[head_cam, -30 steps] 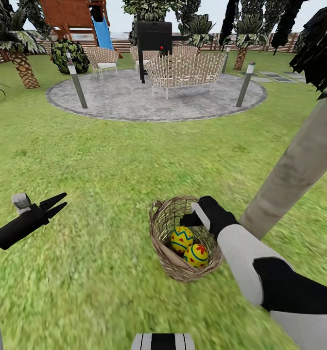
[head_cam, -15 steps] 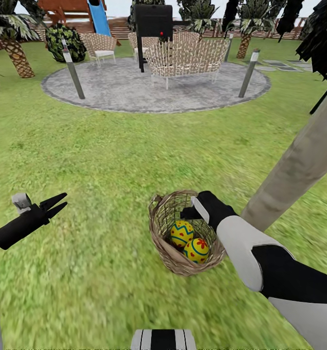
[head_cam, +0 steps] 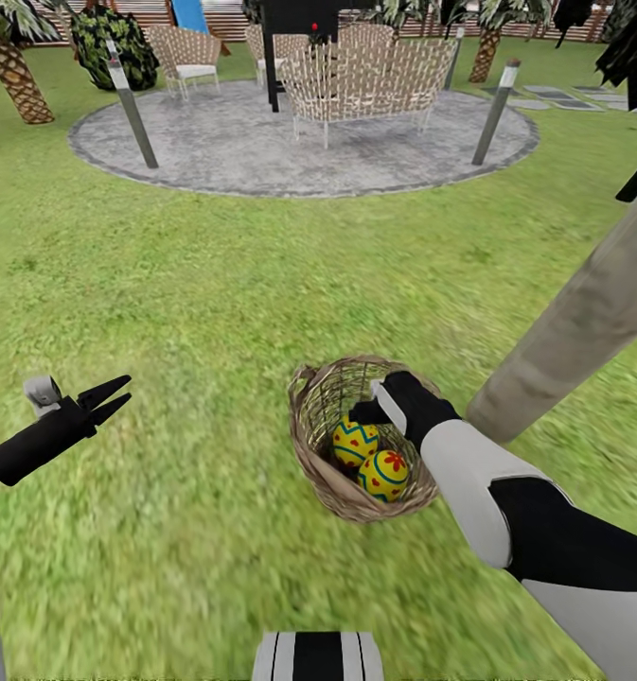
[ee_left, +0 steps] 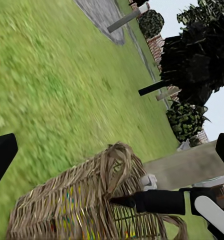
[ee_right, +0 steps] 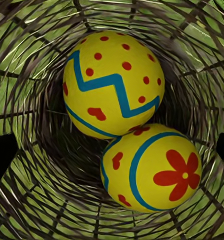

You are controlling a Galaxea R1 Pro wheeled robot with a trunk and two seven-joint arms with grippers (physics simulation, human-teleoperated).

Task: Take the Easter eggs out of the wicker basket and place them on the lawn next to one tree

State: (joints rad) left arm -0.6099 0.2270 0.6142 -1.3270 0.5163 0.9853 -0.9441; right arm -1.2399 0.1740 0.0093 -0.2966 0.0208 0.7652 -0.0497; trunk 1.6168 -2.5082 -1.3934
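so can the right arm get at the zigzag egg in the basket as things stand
Probably yes: the right pincer hangs over the wicker basket's open mouth, fingers spread, looking straight down at the zigzag egg. Nothing covers it; the flower egg only leans against one side.

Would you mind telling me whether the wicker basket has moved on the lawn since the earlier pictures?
No. The wicker basket keeps its place beside the tree trunk's foot; the whole view shifted, so the camera moved.

2 eggs point(ee_right: 113, 85), 1 basket point(head_cam: 310, 445), several trees point(head_cam: 583, 322)
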